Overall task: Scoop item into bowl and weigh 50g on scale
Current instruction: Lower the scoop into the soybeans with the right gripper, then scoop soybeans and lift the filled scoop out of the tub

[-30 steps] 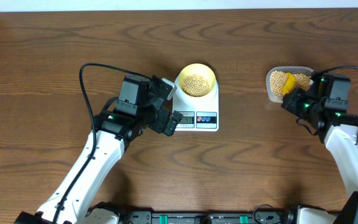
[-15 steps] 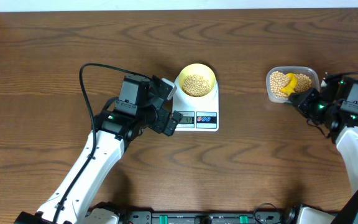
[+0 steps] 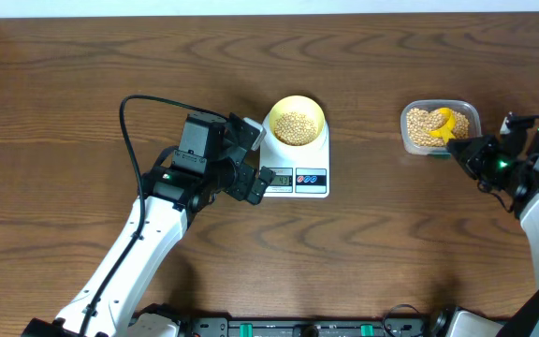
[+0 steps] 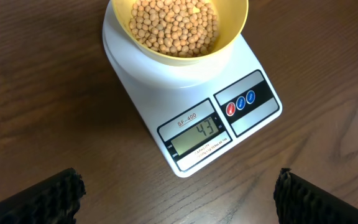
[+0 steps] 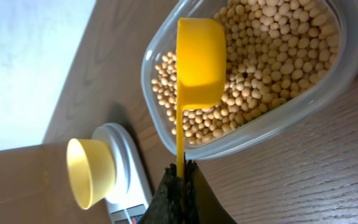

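The pale yellow bowl (image 3: 295, 120) stands on the white scale (image 3: 312, 178) with a heap of tan beans (image 4: 174, 25) in it. The scale's display (image 4: 199, 133) reads 43. My left gripper (image 4: 182, 199) hovers open just left of the scale, nothing between its fingers (image 4: 48, 196). At the right, a clear tub (image 3: 410, 140) holds more beans (image 5: 272, 56). My right gripper (image 5: 180, 177) is shut on the thin handle of a bright yellow scoop (image 5: 199, 62). The scoop's cup (image 3: 445, 122) lies over the beans inside the tub.
The wooden table (image 3: 82, 75) runs to a pale back edge (image 3: 269, 7). A black cable (image 3: 129, 103) loops up from the left arm. The clear tub's rim (image 5: 337, 87) stands between my right gripper and the beans.
My right arm has drawn back to the right, and the scoop has slid rightward across the tub with it. The left arm, the bowl and the scale have not moved.
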### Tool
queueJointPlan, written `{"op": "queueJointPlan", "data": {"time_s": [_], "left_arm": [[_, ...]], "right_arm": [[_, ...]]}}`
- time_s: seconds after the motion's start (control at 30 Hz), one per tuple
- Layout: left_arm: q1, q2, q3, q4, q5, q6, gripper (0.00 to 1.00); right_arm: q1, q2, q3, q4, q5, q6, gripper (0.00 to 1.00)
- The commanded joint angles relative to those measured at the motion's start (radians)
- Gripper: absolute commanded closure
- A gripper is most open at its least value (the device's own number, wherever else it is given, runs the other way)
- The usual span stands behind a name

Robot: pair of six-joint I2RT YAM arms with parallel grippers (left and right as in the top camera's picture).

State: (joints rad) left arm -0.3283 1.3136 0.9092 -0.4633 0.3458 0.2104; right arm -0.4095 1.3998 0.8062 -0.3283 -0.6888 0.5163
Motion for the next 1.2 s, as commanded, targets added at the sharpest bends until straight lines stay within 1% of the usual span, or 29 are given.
{"op": "queueJointPlan", "data": {"time_s": [0.0,0.37,0.67,0.87,1.17], "left_arm": [[0.004,0.007,-0.006,0.001,0.008,0.005,0.01],[0.005,0.007,-0.006,0.001,0.008,0.005,0.00],[0.005,0.007,-0.006,0.001,0.008,0.006,0.00],[0.005,0.007,-0.006,0.001,0.008,0.005,0.00],[0.005,0.007,-0.006,0.001,0.009,0.006,0.00]], "right_arm": [[-0.037,0.006,0.002,0.002,-0.098,0.007,0.99],[-0.131,0.006,0.002,-0.005,-0.228,0.007,0.99],[-0.135,0.006,0.002,-0.005,-0.273,0.018,0.99],[-0.135,0.006,0.002,-0.004,-0.280,0.103,0.99],[-0.133,0.006,0.002,0.003,-0.365,0.105,0.99]]}}
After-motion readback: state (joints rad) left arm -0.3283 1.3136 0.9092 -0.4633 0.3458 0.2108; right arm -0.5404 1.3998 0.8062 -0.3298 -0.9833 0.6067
